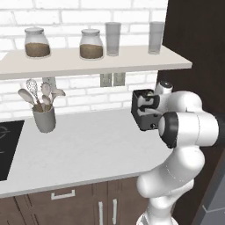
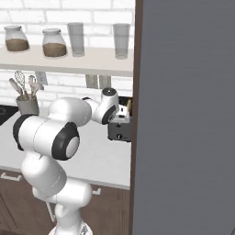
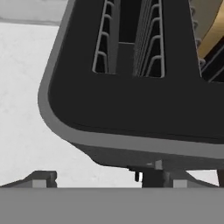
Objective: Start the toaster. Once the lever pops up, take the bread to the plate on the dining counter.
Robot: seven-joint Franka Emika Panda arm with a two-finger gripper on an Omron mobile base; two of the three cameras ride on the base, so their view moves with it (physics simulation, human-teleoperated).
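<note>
While the gripper [image 3: 105, 177] hangs just over the toaster [image 3: 131, 100], its fingers sit low at the front edge.
The jaws are apart. Beyond them, the bread [image 3: 212, 30] stands in the far slot; the toaster rests on the grey-white worktop [image 1: 83, 149] by the brick wall [image 1: 79, 17].

Dark toaster [image 2: 120, 127] on the grey-white worktop [image 2: 98, 156], tan bread [image 2: 129, 107] poking from its top. White arm's gripper just above toaster's front edge. Left of toaster, utensil crock [image 2: 27, 105]; above it, shelf [image 2: 69, 61] with jars and glasses.
</note>
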